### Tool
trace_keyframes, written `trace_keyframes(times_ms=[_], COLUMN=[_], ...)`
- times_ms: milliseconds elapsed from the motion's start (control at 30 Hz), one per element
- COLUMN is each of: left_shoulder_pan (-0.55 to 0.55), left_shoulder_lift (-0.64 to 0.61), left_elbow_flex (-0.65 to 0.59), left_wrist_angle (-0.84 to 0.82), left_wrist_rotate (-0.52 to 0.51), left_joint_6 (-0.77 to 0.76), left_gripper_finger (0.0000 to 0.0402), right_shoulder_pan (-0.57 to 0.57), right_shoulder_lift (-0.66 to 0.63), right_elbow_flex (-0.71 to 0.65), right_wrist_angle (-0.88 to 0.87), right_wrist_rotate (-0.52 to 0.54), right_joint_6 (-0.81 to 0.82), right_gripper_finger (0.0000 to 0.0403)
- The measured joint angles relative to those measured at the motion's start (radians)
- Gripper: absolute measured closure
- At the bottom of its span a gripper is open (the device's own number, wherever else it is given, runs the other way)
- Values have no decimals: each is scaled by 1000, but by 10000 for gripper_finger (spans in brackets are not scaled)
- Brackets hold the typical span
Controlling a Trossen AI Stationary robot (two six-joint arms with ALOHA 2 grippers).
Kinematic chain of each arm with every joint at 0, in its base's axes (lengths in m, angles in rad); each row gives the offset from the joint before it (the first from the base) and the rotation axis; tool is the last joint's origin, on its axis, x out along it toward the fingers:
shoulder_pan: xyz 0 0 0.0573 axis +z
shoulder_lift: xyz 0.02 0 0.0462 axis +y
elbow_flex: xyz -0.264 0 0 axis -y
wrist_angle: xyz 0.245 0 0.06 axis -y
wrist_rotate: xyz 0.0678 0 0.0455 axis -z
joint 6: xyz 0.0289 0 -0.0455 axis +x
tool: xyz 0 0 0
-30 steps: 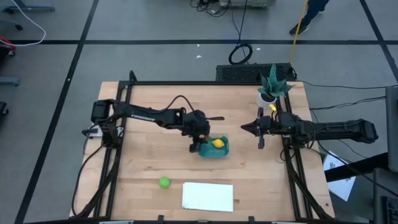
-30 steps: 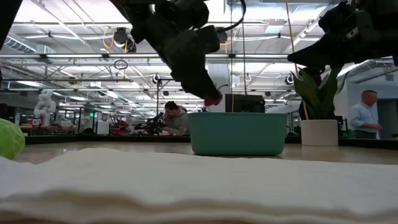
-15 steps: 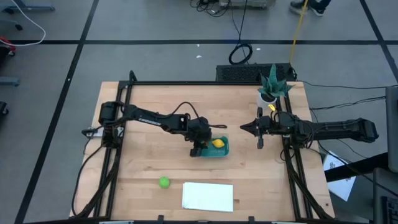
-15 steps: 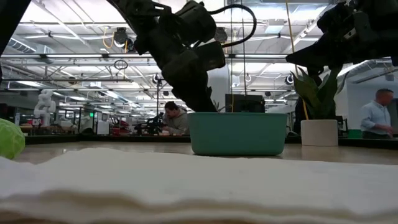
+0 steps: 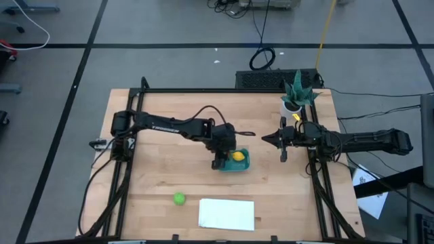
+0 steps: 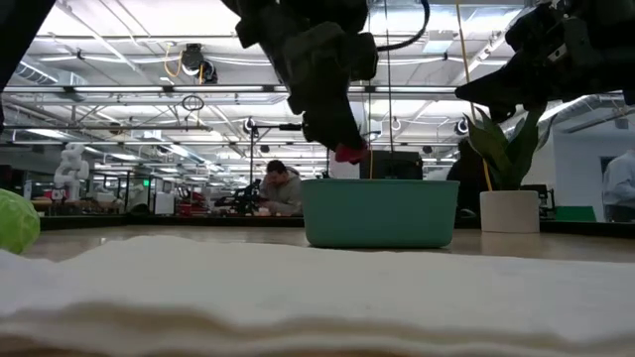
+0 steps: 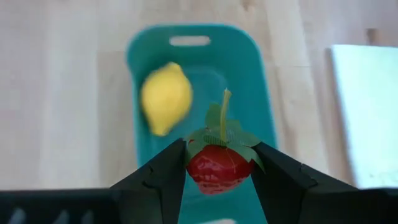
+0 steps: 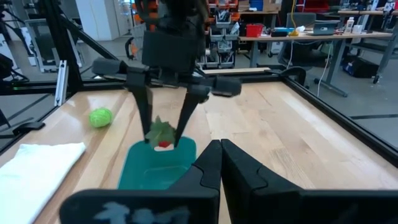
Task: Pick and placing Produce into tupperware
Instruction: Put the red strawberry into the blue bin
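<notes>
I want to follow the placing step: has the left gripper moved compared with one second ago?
Yes. In the high view the left gripper has shifted right, farther over the teal tub, still holding the red fruit.

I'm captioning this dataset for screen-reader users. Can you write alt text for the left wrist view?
The left claw grips a small red strawberry-like fruit with green leaves and a stem, held above a teal tub on the wooden table. A yellow lemon lies in the tub, and a white sheet lies to one side.

Grey tiled floor [image 5: 169,27] — workbenches [image 8: 298,43] behind, ceiling striplights [image 6: 119,45].
</notes>
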Motion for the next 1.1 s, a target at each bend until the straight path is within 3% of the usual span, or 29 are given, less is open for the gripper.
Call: trace_keyframes(times_ms=[467, 1100], left_shoulder_pan=[30, 52], left_shoulder_lift=[70, 101], left_elbow_flex=[35, 33], left_wrist_angle=[-25, -15], left_wrist_rotate=[172, 180], left_joint_6=[-75, -59], left_gripper_finger=[231, 231], right_shoulder_pan=[0, 0], right_shoulder_lift=[2, 16], right_elbow_flex=[0, 0], right_wrist_angle=[-2, 0], right_wrist_rotate=[0, 0], right_joint_6=[0, 0], right_gripper_finger=[403, 403])
